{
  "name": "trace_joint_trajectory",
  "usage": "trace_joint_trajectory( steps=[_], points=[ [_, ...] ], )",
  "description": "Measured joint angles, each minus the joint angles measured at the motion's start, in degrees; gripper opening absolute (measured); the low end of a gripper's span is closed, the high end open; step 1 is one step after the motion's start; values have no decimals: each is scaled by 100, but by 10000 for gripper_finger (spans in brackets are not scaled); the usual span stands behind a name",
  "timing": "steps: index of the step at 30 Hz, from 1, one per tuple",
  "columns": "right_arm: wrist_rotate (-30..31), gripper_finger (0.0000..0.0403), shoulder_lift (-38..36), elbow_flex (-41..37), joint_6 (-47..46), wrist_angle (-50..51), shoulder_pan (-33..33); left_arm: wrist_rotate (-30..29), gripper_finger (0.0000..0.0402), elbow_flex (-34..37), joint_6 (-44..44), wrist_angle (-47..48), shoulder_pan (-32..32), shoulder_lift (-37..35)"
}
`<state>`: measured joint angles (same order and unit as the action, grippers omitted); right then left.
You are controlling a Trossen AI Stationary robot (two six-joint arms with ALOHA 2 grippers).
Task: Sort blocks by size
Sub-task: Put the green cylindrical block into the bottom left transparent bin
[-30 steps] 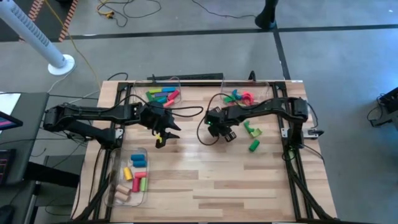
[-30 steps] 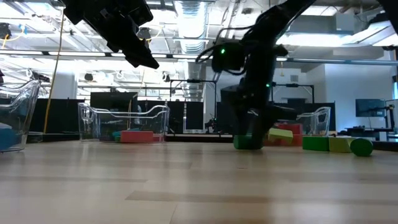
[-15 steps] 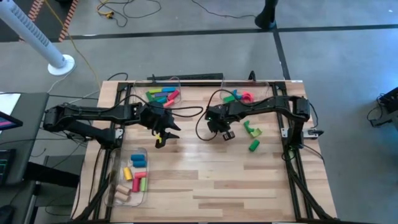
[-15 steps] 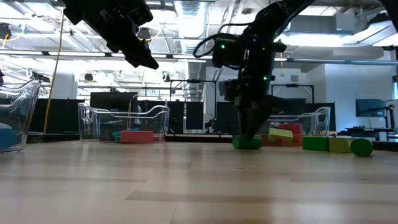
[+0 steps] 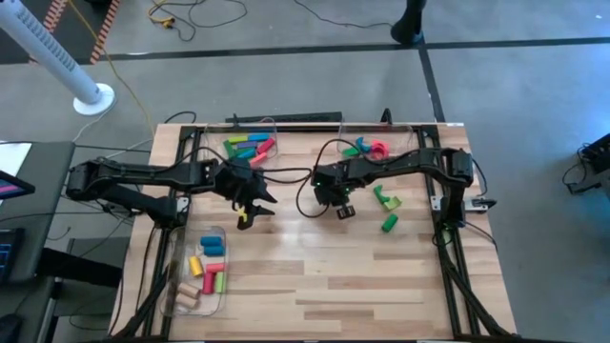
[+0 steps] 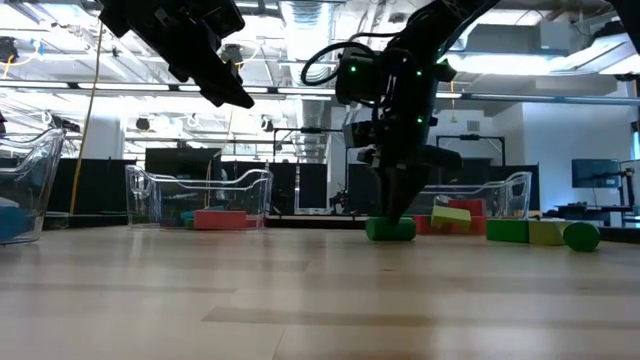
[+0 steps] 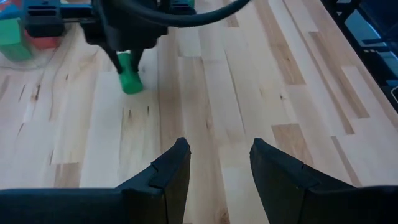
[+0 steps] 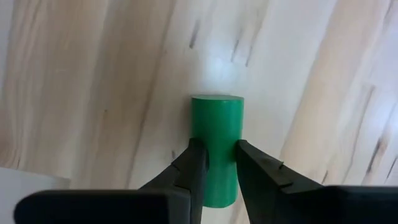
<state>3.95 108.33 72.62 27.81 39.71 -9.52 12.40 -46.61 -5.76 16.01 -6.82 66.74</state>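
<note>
Three bins (image 5: 250, 145) part-filled; right gripper (image 8: 216, 163) clamped on green cylinder (image 8: 216, 146), left gripper (image 7: 219, 165) apart; strays at 3 o'clock.

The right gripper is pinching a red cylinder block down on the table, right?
Not quite: the block is green, not red. The right wrist view shows the right gripper shut on a green cylinder lying on the wooden table, one finger on each side. The low view shows the same green cylinder under that gripper, down on the tabletop.
</note>
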Motion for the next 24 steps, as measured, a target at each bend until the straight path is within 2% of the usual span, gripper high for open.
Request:
trace_joint_trajectory(
  steps=[12,16,24],
  points=[
    [-37,183,186,7,-512,35,0,-76,158,0,-42,1,189,0],
    [-35,184,243,7,-647,21,4,-98,158,0,-43,16,214,0],
    [-27,161,328,21,-713,-136,18,-105,158,1,-44,113,227,0]
  ],
)
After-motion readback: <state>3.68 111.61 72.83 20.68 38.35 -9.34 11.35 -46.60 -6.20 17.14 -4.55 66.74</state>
